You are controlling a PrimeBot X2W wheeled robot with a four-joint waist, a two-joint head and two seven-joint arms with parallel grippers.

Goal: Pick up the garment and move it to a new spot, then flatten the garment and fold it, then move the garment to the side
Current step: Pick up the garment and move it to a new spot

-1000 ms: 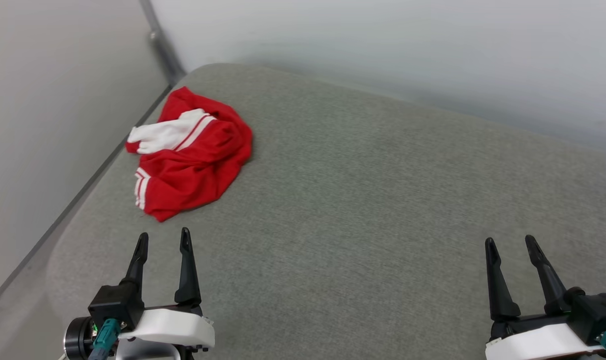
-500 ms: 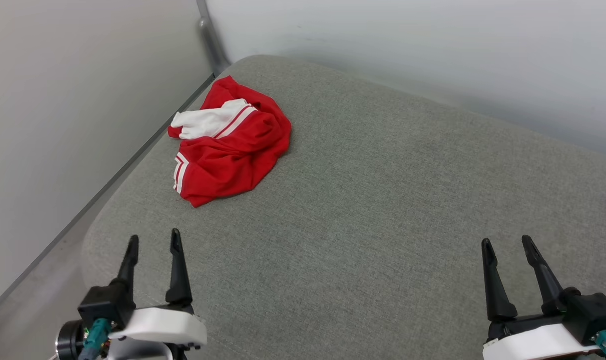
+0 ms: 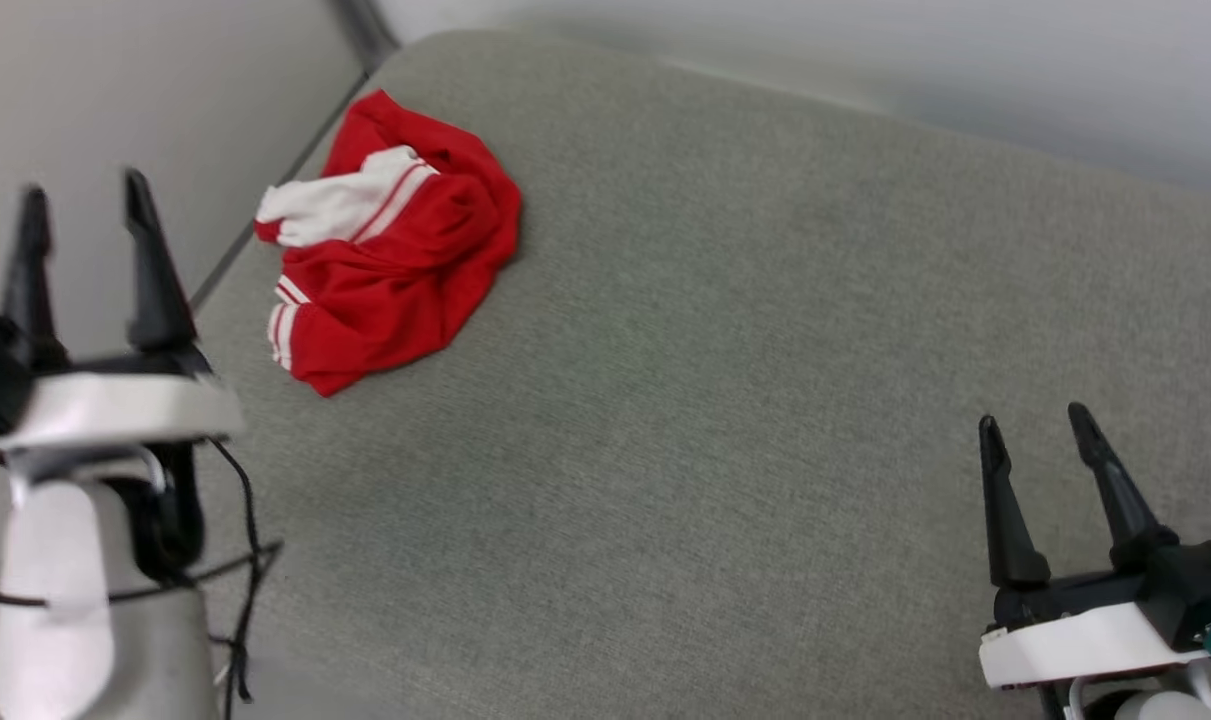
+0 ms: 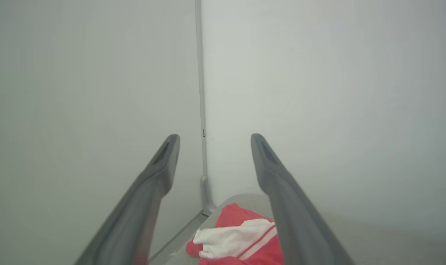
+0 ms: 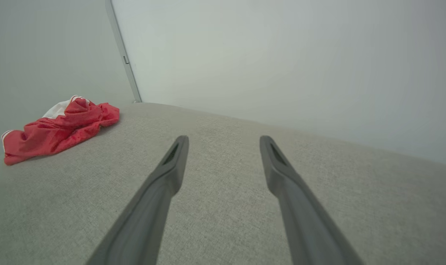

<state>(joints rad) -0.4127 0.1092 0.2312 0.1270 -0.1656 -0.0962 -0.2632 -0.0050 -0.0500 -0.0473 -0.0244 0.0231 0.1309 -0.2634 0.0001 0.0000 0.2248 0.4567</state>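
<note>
Sitting crumpled at the upper left of the head view, the red jersey shirt (image 3: 395,270) lies bunched on the grey fabric cushion (image 3: 745,350), close to the cushion's edge by the wall (image 3: 85,80) corner. White sleeve with striped trim on top, nothing laid flat.

You've got the left gripper (image 3: 85,190) at the left edge of the frame, fingers spread, nothing between them. It sits left of the shirt, not touching it. In the left wrist view the shirt shows low between the two fingers, so you look lined up for a reach. My read: pick-up step, not yet begun.

Right gripper (image 3: 1033,420) is at lower right, fingers spread too, empty, well apart from the shirt, over bare cushion. Likely parked there out of the way until flattening needs it.

Task barely under way: shirt not grasped, not moved, not folded. Watch the tight spot against the wall when you go down on it.
</note>
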